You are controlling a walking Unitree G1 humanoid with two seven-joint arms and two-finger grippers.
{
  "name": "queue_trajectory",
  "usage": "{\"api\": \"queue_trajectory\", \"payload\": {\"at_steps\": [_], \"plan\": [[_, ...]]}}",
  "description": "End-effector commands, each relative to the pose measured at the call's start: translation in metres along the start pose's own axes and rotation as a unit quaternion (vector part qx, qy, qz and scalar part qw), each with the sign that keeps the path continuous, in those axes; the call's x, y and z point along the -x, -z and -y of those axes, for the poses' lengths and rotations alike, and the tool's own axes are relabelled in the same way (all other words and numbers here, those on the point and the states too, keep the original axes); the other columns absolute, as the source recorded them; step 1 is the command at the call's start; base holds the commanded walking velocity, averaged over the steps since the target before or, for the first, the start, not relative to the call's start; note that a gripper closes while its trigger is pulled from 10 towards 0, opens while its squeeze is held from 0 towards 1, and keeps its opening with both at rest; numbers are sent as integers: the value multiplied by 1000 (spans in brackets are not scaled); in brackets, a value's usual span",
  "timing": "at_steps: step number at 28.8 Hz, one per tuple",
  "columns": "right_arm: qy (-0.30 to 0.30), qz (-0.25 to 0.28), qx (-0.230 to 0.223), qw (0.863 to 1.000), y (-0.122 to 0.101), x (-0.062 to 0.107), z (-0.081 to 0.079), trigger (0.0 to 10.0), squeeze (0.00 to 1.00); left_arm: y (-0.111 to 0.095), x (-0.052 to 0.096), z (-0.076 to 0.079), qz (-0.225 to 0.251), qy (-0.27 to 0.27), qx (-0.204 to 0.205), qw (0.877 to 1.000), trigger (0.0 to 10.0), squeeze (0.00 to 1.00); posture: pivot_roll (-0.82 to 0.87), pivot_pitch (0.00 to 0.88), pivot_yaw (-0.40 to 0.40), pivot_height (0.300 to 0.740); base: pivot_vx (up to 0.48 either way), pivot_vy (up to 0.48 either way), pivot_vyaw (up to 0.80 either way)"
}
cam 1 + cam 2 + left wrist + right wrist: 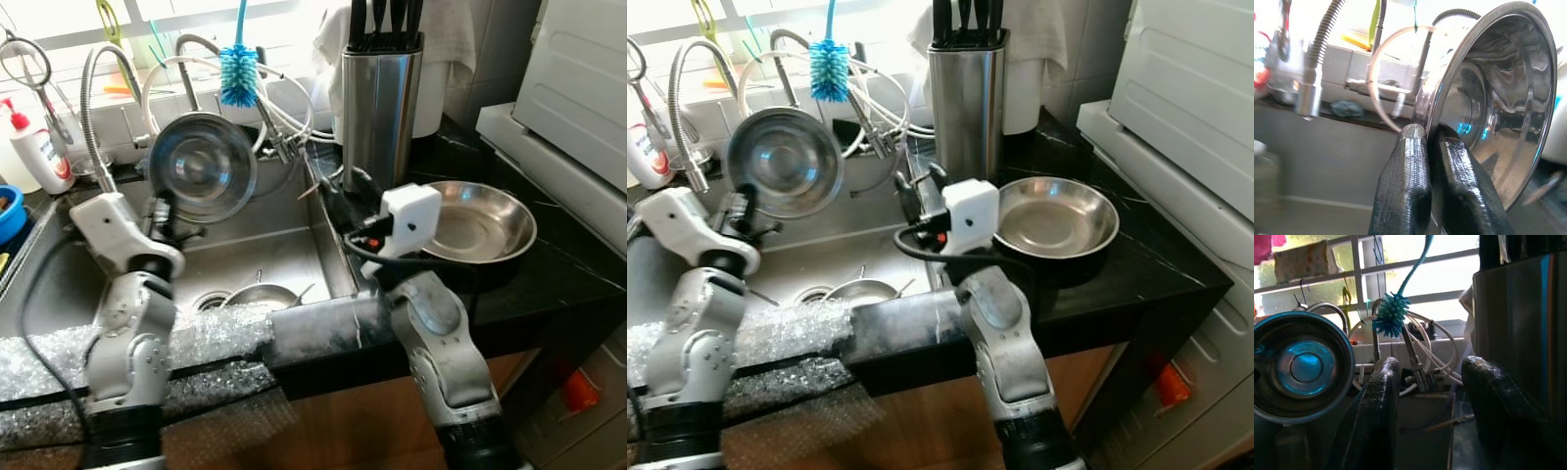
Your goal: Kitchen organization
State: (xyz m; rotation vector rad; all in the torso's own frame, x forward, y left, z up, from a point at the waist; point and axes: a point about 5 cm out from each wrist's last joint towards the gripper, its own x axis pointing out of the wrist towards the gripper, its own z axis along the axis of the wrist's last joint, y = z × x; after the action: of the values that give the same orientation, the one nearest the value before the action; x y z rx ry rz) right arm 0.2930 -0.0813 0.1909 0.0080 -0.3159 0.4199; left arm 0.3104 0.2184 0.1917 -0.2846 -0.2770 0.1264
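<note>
My left tool pinches the rim of the steel bowl, held on edge above the sink. My right tool hovers spread beside the knife block; its arm hides part of the pan on the bench.

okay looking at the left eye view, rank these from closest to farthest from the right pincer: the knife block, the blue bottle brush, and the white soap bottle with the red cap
Measured from the right pincer, at the sink's right edge:
1. Knife block, just behind it on the counter.
2. Blue bottle brush, farther back and to its left, hanging by the faucets.
3. White soap bottle, far left, on the ledge across the sink.
</note>
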Motion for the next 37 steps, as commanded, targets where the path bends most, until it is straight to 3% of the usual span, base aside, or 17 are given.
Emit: {"api": "queue_trajectory", "payload": {"at_steps": [1,4,15,20,24,30,37], "plan": [[15,-3,9,1000,-2,7,3,10000,0,-5,-1,-8,11,3,-43,999,10000,0,-68,0,117,740,0,0,0],[50,-18,29,998,4,25,12,10000,0,2,0,-22,3,-13,-82,997,10000,0,-74,0,118,740,0,0,0],[73,-68,66,993,22,58,16,10000,0,15,0,-38,-6,-10,-163,986,10000,0,-90,0,132,740,0,0,0],[76,-75,67,992,25,62,14,10000,0,14,-5,-44,-11,-10,-206,978,10000,0,-90,0,134,740,0,0,0],[79,-81,72,991,26,67,12,10000,0,25,-17,-51,-66,-1,-290,955,10000,0,-105,0,145,740,0,0,0],[81,-81,72,991,26,67,11,10000,0,34,-22,-48,-90,24,-330,939,10000,0,-114,0,151,740,0,0,0],[82,-81,73,991,26,67,10,10000,0,37,-25,-48,-93,27,-336,937,10000,0,-114,0,151,740,0,0,0]]}}
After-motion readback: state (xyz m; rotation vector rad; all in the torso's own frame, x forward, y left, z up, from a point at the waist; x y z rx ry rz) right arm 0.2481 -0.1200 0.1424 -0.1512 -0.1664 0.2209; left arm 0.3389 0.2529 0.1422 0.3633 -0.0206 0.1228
